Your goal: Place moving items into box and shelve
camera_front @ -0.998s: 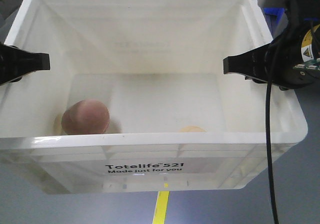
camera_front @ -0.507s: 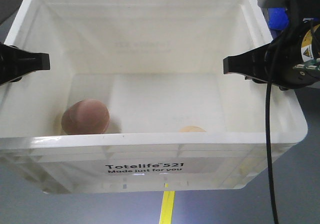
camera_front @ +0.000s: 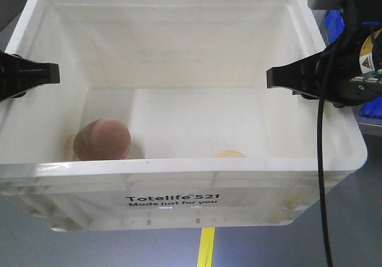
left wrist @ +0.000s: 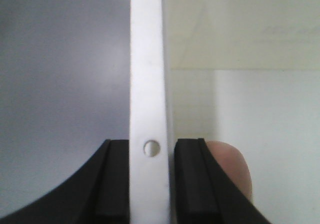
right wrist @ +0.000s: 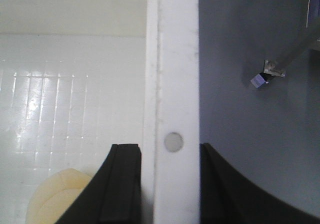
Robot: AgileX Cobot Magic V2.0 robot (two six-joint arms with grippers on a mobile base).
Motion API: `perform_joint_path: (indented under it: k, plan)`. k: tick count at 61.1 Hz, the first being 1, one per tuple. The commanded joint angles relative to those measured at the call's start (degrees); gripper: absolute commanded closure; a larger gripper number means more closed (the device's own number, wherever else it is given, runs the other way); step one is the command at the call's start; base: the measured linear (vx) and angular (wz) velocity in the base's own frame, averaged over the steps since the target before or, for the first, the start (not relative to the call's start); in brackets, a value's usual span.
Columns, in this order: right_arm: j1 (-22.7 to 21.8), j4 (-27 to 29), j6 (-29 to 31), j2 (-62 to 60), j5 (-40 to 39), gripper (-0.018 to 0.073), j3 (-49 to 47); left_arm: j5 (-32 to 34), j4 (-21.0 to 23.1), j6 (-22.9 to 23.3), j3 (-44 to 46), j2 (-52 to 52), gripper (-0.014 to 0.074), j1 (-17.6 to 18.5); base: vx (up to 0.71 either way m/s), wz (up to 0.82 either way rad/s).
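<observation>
The left tool (left wrist: 152,181) and right tool (right wrist: 165,184) stayed clamped on the box's (camera_front: 179,170) side rims, pink fruit (camera_front: 102,140) and pale fruit (camera_front: 230,154) inside, while the yellow floor line (camera_front: 207,246) drifted right, so the carry toward the shelf was apparently underway.

The floor is sliding past beneath the box (camera_front: 179,166). The yellow floor line (camera_front: 207,246) below it has crept rightward, step by step. At the upper right, the blue bin (camera_front: 332,21) has drifted right and down and shows more of itself. A bluish shape (camera_front: 371,108), not there a second ago, now peeks in at the right edge.
</observation>
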State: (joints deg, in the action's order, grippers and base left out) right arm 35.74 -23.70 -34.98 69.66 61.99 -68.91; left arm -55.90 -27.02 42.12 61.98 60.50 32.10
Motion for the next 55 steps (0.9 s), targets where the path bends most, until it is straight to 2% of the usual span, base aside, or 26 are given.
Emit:
perform_joint_path:
  k: [1, 55]
  plan:
    - [-0.2, -4.7, -0.1, -2.2, -4.3, 0.0474, -2.3, 5.7, -5.4, 0.5, 2.3, -1.5, 0.0501, 0.2, 0.42, 0.0]
    - [-0.2, -4.7, -0.1, -2.2, -4.3, 0.0474, -2.3, 5.7, -5.4, 0.5, 2.3, -1.5, 0.0501, 0.2, 0.42, -0.06]
